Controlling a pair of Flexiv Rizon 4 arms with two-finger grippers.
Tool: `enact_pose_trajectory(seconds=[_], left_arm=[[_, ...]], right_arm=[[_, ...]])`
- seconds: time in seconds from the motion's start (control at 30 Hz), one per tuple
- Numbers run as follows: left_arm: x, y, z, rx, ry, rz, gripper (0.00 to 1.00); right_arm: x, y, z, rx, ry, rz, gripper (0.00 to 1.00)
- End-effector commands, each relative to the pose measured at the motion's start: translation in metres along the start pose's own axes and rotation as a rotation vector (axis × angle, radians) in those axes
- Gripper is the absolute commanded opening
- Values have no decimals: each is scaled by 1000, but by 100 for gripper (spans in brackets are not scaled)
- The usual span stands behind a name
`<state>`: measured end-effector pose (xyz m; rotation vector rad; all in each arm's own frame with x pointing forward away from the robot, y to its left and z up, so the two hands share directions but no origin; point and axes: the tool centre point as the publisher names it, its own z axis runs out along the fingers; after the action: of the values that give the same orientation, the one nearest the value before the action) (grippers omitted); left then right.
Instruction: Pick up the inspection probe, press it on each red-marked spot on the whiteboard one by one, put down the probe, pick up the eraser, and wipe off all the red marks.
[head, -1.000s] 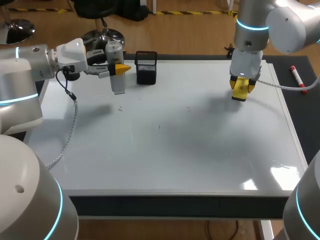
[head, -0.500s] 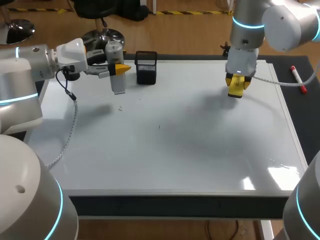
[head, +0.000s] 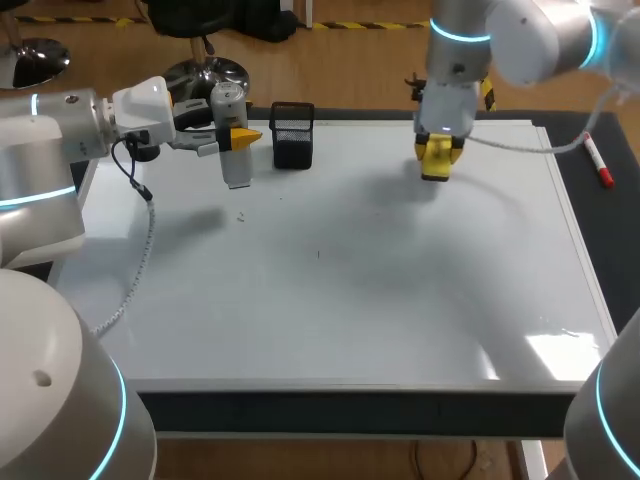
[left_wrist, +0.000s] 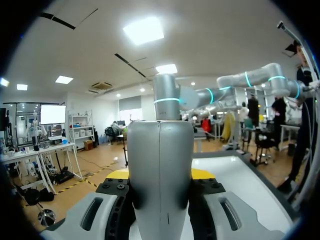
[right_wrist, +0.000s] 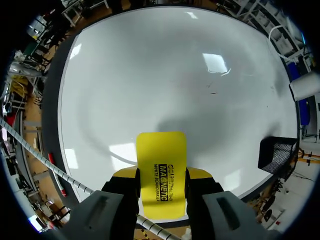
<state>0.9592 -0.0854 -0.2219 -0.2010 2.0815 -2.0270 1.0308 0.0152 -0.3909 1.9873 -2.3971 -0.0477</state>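
The whiteboard (head: 330, 290) covers most of the table, and I see no red marks on it. My left gripper (head: 240, 135) is shut on the grey cylindrical probe (head: 232, 150), which stands upright over the board's far left corner. In the left wrist view the probe (left_wrist: 160, 150) fills the gap between the fingers of the left gripper (left_wrist: 160, 175). My right gripper (head: 436, 160) is shut on the yellow eraser (head: 435, 168) over the far middle-right of the board. In the right wrist view the eraser (right_wrist: 161, 150) sticks out ahead of the right gripper (right_wrist: 161, 175), above the whiteboard (right_wrist: 175, 75).
A black mesh holder (head: 292, 133) stands at the board's far edge, just right of the probe; it also shows in the right wrist view as the mesh holder (right_wrist: 277, 155). A red marker (head: 595, 160) lies on the dark table right of the board.
My right arm has carried the eraser left and toward the far edge of the board. The left arm and the probe have not moved.
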Motion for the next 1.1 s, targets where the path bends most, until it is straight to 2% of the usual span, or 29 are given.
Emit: enact_pose_trajectory(seconds=[0.03, 0.57, 0.77, 1.1], left_arm=[[0, -1, 0, 0, -2, 1, 0], [0, -1, 0, 0, -2, 1, 0], [0, -1, 0, 0, -2, 1, 0], [0, -1, 0, 0, -2, 1, 0]], right_arm=[[-20, -11, 2, -22, 36, -13, 0], [-64, -19, 21, -62, 10, -75, 0], [-74, -29, 21, -59, -4, -84, 0], [-83, -30, 27, -75, -26, -82, 0]])
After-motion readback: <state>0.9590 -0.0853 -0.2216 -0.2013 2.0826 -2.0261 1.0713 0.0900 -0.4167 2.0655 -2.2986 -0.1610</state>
